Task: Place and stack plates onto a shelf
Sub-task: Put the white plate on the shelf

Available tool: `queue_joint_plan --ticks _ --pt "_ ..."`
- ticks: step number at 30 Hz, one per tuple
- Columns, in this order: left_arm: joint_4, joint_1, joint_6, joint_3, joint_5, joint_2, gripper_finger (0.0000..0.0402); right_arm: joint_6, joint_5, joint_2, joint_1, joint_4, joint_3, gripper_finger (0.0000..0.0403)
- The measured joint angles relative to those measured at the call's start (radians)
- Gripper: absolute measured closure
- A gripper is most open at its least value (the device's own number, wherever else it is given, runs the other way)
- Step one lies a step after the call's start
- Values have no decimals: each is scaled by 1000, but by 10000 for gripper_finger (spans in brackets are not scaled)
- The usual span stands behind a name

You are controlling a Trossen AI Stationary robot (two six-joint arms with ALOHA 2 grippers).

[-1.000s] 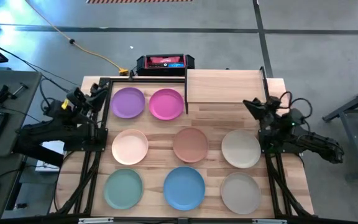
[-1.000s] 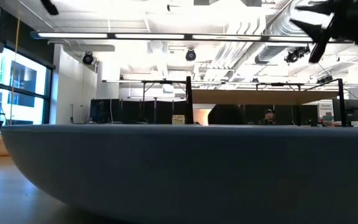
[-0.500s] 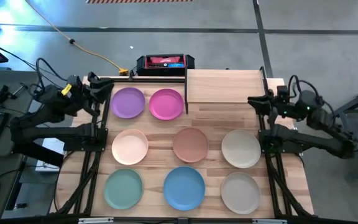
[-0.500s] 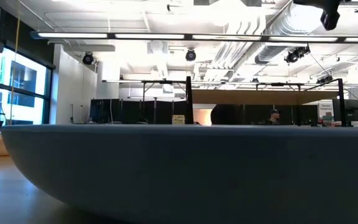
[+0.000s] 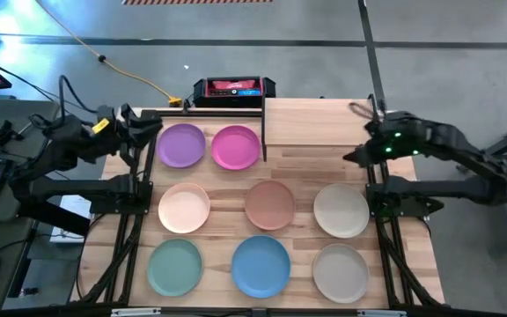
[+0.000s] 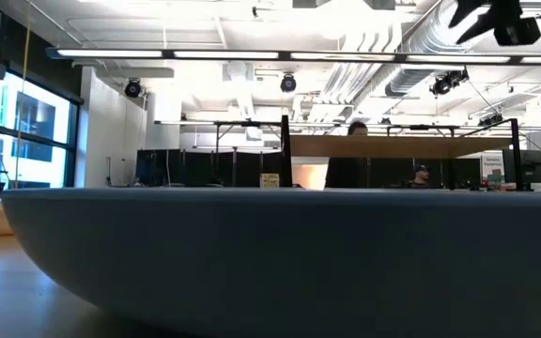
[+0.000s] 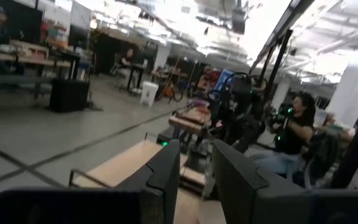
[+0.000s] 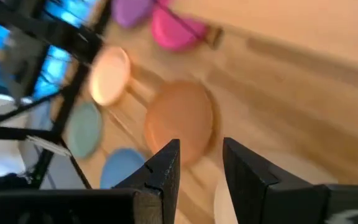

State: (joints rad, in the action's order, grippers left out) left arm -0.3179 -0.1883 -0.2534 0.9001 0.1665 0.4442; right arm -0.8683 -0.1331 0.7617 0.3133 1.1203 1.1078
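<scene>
Since earlier: right gripper [image 5: 359, 157] swung inward at right edge, left gripper [image 5: 152, 126] raised at far-left corner, both part-open and empty; eight plates [image 5: 184, 208] on bench, shelf [image 5: 317, 121] at far edge bare; descend squarely over nearest rim.

I see the wooden table [image 5: 297, 172] carrying eight plates [image 5: 268, 203] in rows, none stacked. The shelf [image 5: 317, 122] stands just beside my right gripper [image 5: 356, 157]; the purple plate [image 5: 181, 144] lies nearest my left gripper [image 5: 146, 128].
</scene>
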Motion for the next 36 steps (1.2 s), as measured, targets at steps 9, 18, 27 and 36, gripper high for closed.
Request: queue_joint_plan --ticks 9,18,27,36 --pt "-124 0 -32 0 0 0 316 -291 31 162 -261 -60 -105 300" --pt "-139 0 -24 0 -26 0 316 -468 86 346 -522 -136 -123 300" --pt "-209 0 -26 -1 -59 0 316 -595 152 535 -642 -153 -123 300" --pt "-326 0 -49 -5 -124 30 316 -617 157 689 -670 -164 -123 300"
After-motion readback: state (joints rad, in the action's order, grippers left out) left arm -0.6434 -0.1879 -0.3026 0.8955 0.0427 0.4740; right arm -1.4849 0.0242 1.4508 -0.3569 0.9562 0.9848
